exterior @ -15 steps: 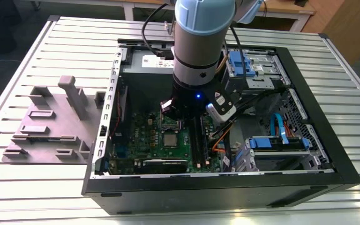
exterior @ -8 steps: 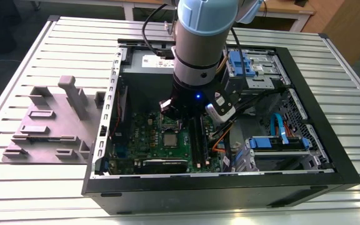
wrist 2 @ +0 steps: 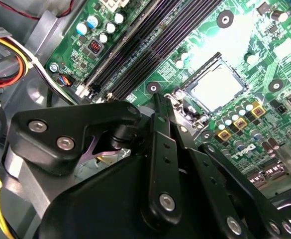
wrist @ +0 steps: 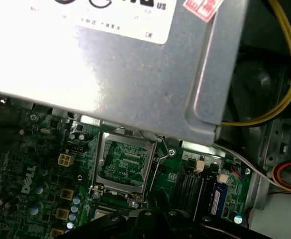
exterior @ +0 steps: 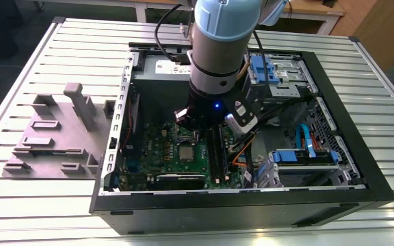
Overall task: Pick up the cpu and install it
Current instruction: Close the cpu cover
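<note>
The cpu [wrist 2: 218, 89] is a silvery square lying flat in the socket on the green motherboard [wrist 2: 264, 55]. In the exterior view the cpu [exterior: 185, 152] sits low inside the open computer case. My gripper [wrist 2: 167, 98] hangs just beside the socket with its black fingers [wrist 2: 161, 149] drawn together, and I see nothing held between them. In the exterior view the gripper [exterior: 195, 134] is right above the board, just behind the cpu. The socket's metal lid frame [wrist: 120, 164] stands raised, its thin wire lever [wrist: 155, 167] next to my fingertips [wrist: 152, 200].
A large grey metal box [wrist: 110, 74] looms close behind the socket. Black memory slots [wrist 2: 150, 45] run alongside it. Yellow and orange cables [wrist: 284, 64] hang near the case wall. Blue drive brackets [exterior: 266, 69] fill the case's far side. A grey fixture [exterior: 53, 133] stands on the slatted table.
</note>
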Action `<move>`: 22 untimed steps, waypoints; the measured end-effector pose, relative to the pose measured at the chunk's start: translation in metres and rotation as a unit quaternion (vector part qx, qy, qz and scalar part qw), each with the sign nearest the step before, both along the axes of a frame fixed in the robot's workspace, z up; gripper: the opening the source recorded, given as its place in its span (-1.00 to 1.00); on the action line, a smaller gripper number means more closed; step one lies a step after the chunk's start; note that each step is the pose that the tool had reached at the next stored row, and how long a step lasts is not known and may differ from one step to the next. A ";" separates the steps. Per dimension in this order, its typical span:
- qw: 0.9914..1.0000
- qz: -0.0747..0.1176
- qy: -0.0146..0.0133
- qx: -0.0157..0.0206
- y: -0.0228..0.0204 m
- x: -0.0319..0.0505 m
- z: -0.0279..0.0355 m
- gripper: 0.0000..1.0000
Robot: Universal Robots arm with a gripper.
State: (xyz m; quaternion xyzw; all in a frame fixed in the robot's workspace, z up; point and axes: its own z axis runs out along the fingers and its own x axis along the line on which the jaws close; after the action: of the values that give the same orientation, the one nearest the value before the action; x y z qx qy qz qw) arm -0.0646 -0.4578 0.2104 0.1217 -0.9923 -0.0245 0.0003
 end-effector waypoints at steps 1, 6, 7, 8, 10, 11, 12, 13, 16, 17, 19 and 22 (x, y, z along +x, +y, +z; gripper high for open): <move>1.000 0.006 0.000 0.000 0.0000 0.0000 -0.0004 -0.80; 1.000 0.020 0.000 0.000 0.0000 0.0000 -0.0009 -0.80; 1.000 0.020 0.000 0.000 0.0000 0.0000 -0.0009 -0.80; 1.000 0.021 0.000 0.000 0.0000 0.0001 -0.0010 -0.80; 1.000 0.021 0.000 0.000 0.0004 0.0012 -0.0013 -0.80; 1.000 0.021 0.000 0.000 0.0009 0.0016 -0.0013 -0.80; 1.000 0.021 0.000 0.000 0.0013 0.0019 -0.0014 -0.80; 1.000 0.021 0.000 0.000 0.0017 0.0020 -0.0016 -0.80; 1.000 0.021 0.000 0.000 0.0037 0.0020 -0.0027 -0.80; 1.000 0.021 0.000 0.000 0.0043 0.0020 -0.0033 -0.80; 1.000 0.021 0.000 0.000 0.0052 0.0020 -0.0048 -0.80; 1.000 0.021 0.000 0.001 0.0055 0.0020 -0.0055 -0.80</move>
State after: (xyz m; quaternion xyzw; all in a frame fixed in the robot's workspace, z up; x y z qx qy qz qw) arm -0.0626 -0.4523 0.2049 0.1428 -0.9894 -0.0250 0.0009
